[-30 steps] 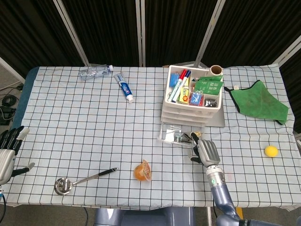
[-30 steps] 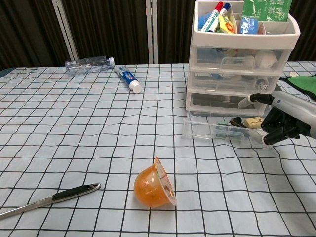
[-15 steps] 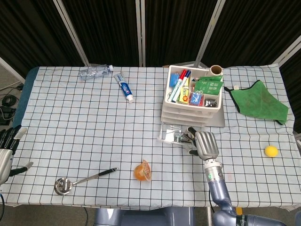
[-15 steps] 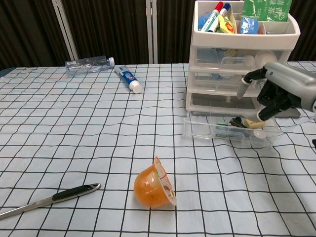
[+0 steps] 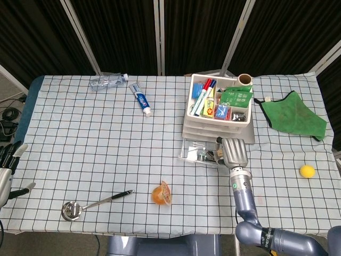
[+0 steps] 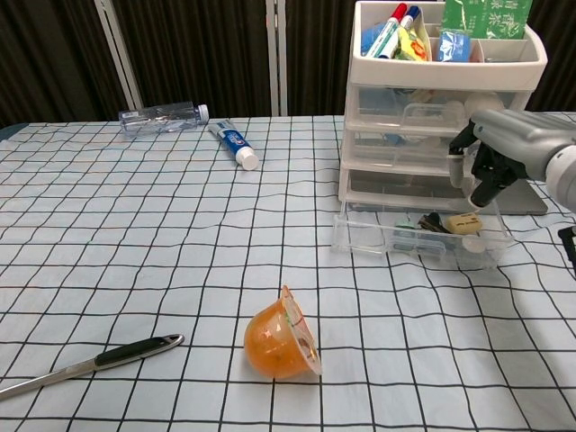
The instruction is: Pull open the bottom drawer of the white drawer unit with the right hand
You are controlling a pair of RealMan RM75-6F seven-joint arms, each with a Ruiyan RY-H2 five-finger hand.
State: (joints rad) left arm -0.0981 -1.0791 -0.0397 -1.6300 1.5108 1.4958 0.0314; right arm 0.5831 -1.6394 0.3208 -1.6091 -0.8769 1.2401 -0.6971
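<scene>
A matt checked cloth [image 5: 96, 138] covers the bench, lightly creased. The drawer unit [image 6: 441, 99] is smooth white plastic with clear glossy drawers; its bottom drawer [image 6: 418, 236] is transparent plastic too. The right hand [image 6: 504, 148] has a satin grey shell with black fingers. The ladle [image 5: 90, 204] looks like shiny metal, the jelly cup [image 6: 281, 335] glossy orange plastic, the green rag [image 5: 292, 116] soft matt fabric.

Grey metal right hand [image 5: 234, 151] covers the right end of the clear plastic bottom drawer [image 5: 199, 152]; small contents there not identifiable. Black-fingered left hand [image 5: 6, 166] cut by head-view left edge. Steel ladle with black handle [image 6: 94, 363]: bowl cropped out of chest view.
</scene>
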